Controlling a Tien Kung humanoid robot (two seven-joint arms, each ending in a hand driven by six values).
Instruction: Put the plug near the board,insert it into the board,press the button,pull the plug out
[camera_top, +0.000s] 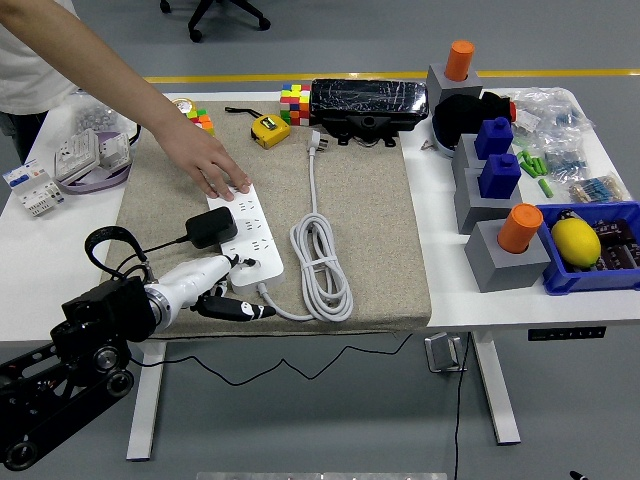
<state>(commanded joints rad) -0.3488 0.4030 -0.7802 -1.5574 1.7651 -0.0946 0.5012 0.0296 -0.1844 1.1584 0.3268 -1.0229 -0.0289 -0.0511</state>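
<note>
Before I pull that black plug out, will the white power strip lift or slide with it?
Likely it would, on its own: the power strip looks light, a slim plastic bar lying loose on the mat. The person's hand presses its far end, which should hold it. The black plug is bulky, so it may rock; its thin cable looks floppy.

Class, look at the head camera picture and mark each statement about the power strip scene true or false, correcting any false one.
1. A person's hand rests on the far end of the power strip. True.
2. The black plug lies loose on the mat, away from the strip. False: it sits on the strip.
3. The left hand is at the strip's near end. True.
4. The white cable is stretched straight. False: it is coiled beside the strip.
5. The yellow tape measure sits at the mat's near edge. False: it is at the far edge.
</note>
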